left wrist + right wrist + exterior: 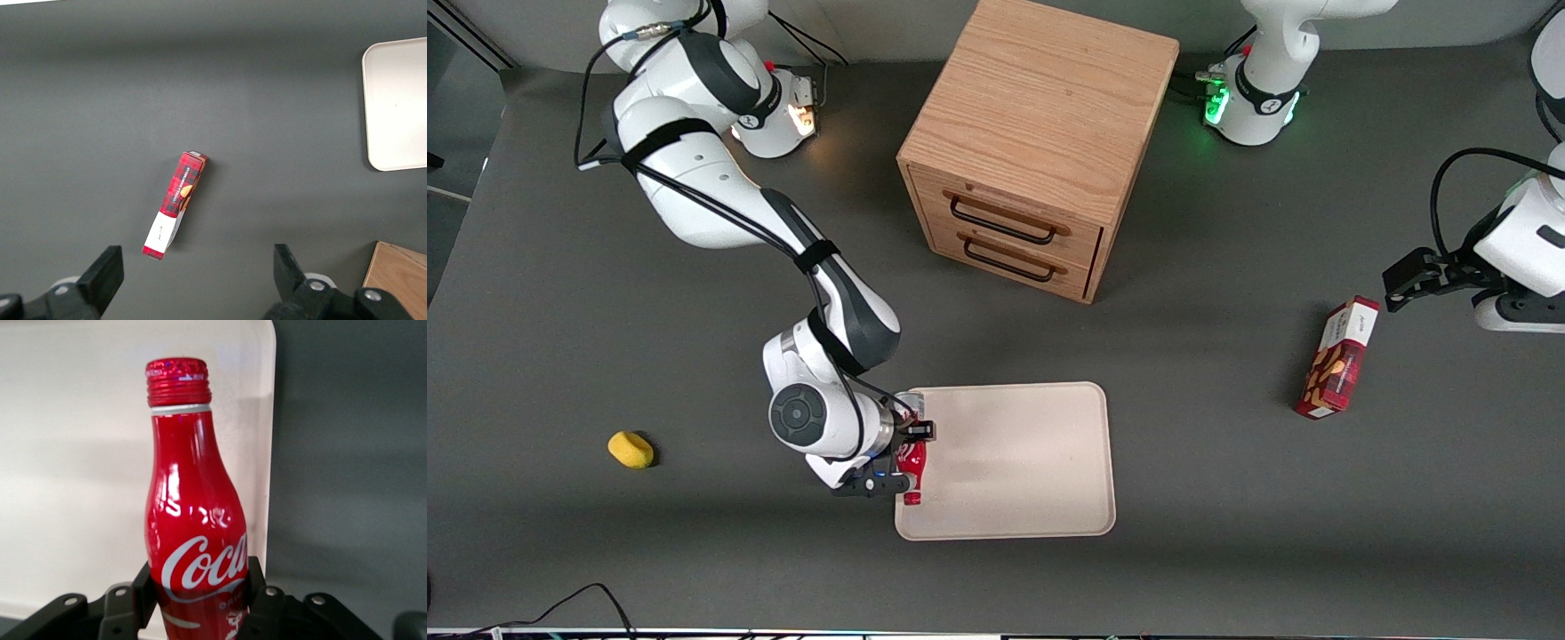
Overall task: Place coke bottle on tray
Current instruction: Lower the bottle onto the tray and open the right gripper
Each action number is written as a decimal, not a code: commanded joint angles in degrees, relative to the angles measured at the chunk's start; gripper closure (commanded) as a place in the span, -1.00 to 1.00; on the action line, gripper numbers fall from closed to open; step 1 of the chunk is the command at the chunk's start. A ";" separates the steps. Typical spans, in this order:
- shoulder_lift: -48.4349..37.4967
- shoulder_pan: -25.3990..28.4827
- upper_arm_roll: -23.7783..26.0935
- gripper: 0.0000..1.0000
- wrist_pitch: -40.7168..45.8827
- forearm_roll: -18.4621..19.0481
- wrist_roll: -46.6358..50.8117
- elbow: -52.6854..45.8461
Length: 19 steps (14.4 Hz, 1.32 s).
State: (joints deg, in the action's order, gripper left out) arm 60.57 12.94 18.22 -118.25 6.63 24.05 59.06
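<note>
Grey matte tabletop (1227,551) carries everything. Over the beige tray's (1032,462) edge toward the working arm's end, the claw (905,458) is clamped around the lower body of the coke bottle (193,520), which lies level above the tray rim. White "Coca" script reads across its red side. Farther from the front camera than the claw stands a wooden drawer cabinet (1032,142). A red plaid snack box (1338,360) lies toward the parked arm's end; a yellow lemon (631,449) sits beside the claw, well apart from it.

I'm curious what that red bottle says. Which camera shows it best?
The right wrist view: the coke bottle fills it, lettering readable, held in the gripper. The front view shows only a red sliver at the tray edge. The left wrist view misses it.
</note>
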 commanded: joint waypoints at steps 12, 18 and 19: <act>2.18 2.35 -3.54 -1.00 -7.78 -0.74 -0.23 0.00; 1.92 2.53 -3.54 -1.00 -7.87 -0.65 -0.06 0.18; 2.01 2.53 -3.63 -1.00 -7.87 -0.65 -0.06 0.18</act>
State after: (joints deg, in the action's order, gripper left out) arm 62.77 14.67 15.51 -125.58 6.59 24.09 59.24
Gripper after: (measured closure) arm 0.000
